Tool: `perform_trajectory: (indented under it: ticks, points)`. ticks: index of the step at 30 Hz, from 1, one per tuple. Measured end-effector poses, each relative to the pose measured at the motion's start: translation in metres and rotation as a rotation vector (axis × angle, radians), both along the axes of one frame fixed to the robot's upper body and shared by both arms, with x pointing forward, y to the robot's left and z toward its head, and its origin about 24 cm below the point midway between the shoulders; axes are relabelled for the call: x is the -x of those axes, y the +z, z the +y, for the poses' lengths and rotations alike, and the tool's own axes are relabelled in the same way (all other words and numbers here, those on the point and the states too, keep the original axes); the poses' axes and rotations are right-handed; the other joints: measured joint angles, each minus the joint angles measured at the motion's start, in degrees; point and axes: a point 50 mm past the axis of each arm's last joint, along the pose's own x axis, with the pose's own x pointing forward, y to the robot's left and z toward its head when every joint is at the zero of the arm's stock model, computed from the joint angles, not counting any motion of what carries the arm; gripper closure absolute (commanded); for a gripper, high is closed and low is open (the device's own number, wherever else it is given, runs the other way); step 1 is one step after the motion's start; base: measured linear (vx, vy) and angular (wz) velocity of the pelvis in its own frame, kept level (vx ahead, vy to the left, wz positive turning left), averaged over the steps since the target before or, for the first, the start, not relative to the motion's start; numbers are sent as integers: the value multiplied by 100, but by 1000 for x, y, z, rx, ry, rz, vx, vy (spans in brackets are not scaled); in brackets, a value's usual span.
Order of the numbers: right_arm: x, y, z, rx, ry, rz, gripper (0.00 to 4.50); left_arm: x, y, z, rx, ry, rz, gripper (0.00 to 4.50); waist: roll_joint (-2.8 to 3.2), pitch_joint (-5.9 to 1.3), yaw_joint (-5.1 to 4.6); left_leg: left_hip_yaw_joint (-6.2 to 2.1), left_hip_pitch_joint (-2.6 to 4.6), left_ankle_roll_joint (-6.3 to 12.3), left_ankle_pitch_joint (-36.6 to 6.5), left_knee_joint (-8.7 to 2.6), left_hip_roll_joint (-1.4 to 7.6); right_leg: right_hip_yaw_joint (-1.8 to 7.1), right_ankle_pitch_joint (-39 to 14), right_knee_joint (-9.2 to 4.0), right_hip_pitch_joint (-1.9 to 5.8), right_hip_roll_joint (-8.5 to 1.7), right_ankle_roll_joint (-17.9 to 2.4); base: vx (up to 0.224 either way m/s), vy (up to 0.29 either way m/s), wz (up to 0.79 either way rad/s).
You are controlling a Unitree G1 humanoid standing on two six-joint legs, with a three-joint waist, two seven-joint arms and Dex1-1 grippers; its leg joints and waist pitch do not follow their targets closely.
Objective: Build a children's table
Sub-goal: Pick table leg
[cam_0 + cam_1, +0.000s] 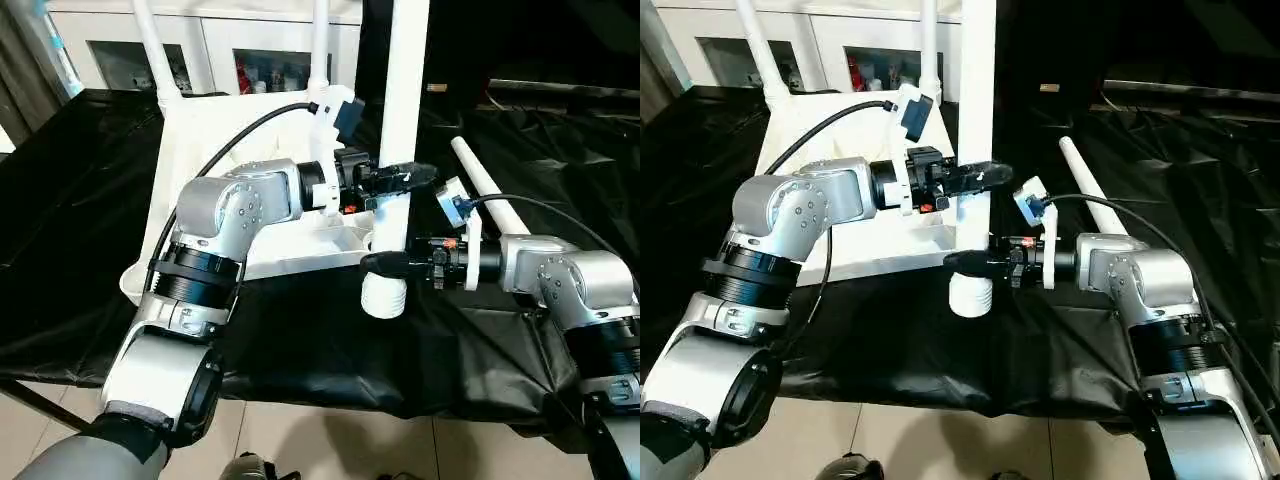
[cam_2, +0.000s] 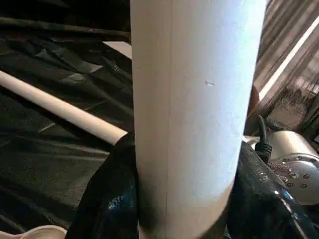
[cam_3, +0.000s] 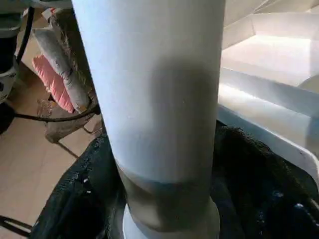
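The white tabletop (image 1: 270, 245) lies upside down on the black-draped work table (image 1: 90, 230), its near rim close to the table's front edge, where the floor (image 1: 330, 440) shows just below. Two legs are already fitted at its far corners: the far left leg (image 1: 155, 50) leans outward and the far middle leg (image 1: 320, 45) rises nearly straight, both running out of the top of the head views.

A third white tube leg (image 1: 400, 90) stands upright with its long axis vertical, its ribbed threaded end (image 1: 383, 298) pointing down and hanging just past the tabletop's near right corner, over bare black cloth. Both grippers clamp it. The left gripper (image 1: 392, 178) reaches in from the tabletop side and holds the tube higher up, its black fingers partly spread around the shaft. The right gripper (image 1: 385, 263) grips lower, just above the threaded end, its fingers wider apart and pressed to the tube's sides.

A fourth spare leg (image 1: 488, 190) lies flat on the cloth to the right, pointing away and slightly leftward, near the right forearm (image 1: 565, 275). The cloth beyond it is open. White cabinets (image 1: 230, 50) stand behind the table.
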Motion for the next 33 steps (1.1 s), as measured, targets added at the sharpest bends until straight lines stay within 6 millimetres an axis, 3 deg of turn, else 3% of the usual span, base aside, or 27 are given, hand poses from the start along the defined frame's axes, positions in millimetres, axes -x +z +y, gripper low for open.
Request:
perform_trajectory:
  ticks: [11,12,18,33]
  points:
    - [0,0,2,-2,16,-9,146,2,3,-1,1,-10,-16,266,-3,-1,1,0,0,1,1,4,0,1,1,4,0,0,0,0,0,0]
    - [0,0,2,-2,16,-10,119,2,3,-1,1,-10,-16,266,-4,-1,1,0,0,2,1,4,0,1,1,4,0,0,0,0,0,0]
    - [-1,-1,2,7,9,-17,79,2,3,0,3,-19,-15,266,-5,-2,2,0,0,2,2,5,0,1,1,4,0,0,-1,0,0,0]
    - [2,-2,3,-16,27,8,79,6,4,-2,10,-49,-29,266,-5,-2,4,-1,0,3,2,9,0,1,3,6,2,0,-2,0,0,0]
